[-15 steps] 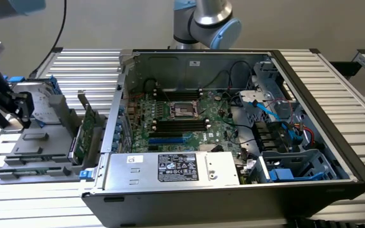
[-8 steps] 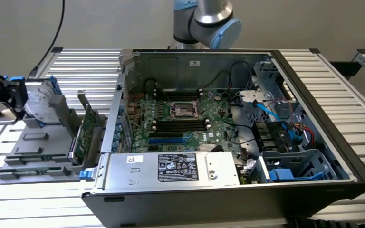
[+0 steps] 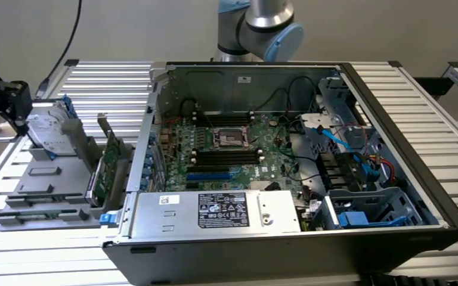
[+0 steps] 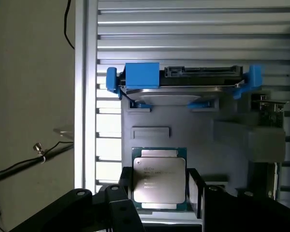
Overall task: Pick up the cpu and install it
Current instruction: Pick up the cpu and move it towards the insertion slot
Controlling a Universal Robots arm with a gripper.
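The gripper (image 4: 159, 191) stands with its jaws closed on either side of the cpu (image 4: 159, 180), near the blue-framed hard drive (image 4: 181, 86) on the grey holder (image 4: 183, 130)

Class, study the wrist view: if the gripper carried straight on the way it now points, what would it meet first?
Most likely the grey holder: it lies directly ahead, beyond the cpu held between the fingers. How much gap remains is unclear.
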